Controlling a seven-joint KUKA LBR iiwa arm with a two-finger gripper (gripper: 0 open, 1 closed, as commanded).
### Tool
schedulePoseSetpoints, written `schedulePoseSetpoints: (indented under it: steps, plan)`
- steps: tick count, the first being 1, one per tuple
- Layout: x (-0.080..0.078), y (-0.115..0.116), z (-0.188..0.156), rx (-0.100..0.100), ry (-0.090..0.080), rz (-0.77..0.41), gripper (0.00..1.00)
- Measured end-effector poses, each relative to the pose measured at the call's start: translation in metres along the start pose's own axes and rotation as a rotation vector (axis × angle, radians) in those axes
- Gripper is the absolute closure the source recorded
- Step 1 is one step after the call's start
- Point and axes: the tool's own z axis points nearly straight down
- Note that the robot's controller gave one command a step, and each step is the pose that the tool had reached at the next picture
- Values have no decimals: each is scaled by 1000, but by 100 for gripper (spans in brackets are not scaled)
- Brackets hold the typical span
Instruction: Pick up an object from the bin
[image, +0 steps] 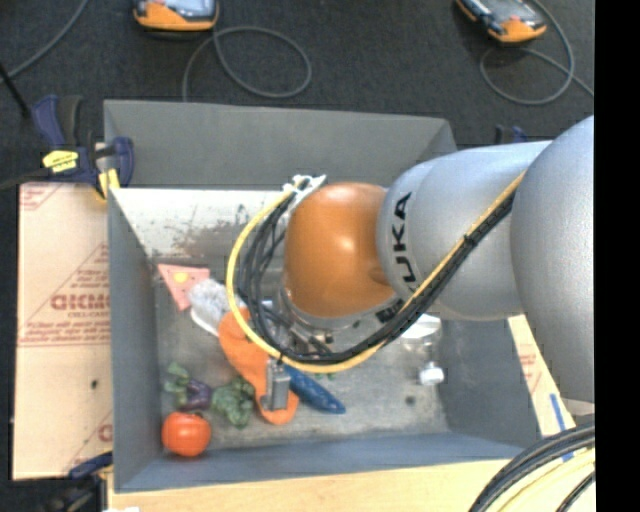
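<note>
Bin (135, 350), grey metal, holding a small lot of loose things gathered toward 7 o'clock of its floor. We enter first the gripper (277, 392), hanging below the arm's orange cover (335, 250) and its loop of cables (240, 275). It stands low in the bin at about 6 o'clock of the floor's centre, and we cannot tell whether the claw is spread or pressed together. Directly under and beside it is the likeliest candidate, an orange piece (240, 350) of irregular lobed shape, running from 11 o'clock of the gripper down to its tip. We judge it light, perhaps rubbery or soft, with a smooth skin that may slip. The narrow lower lobe looks the best place to take it, pinched across its width. A blue stick (318, 394), slim and pointed, lies touching or just beside the gripper at 3 o'clock and could be caught up in the same grip. A green toy broccoli (233, 402) sits just beside at 9 o'clock, with a green-topped purple toy eggplant farther out the same way. An orange-red ball (186, 433) lies at 8 o'clock, near the bin's front wall. A pink triangle (185, 283) and a clear wrapper (208, 300) lie at 10 o'clock, the wrapper touching the orange piece's upper end. A white bit (431, 376) lies well apart at 3 o'clock.
</note>
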Motion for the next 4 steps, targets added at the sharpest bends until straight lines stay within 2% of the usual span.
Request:
schedulePoseSetpoints:
  steps: [1,2,3,4]
  plan:
    - [21,-14,64,-3,2,-125,100]
    - [21,-14,64,-3,2,-123,100]
    - [16,-17,46,-1,9,-289,100]
    - [8,-21,13,-1,2,-494,100]
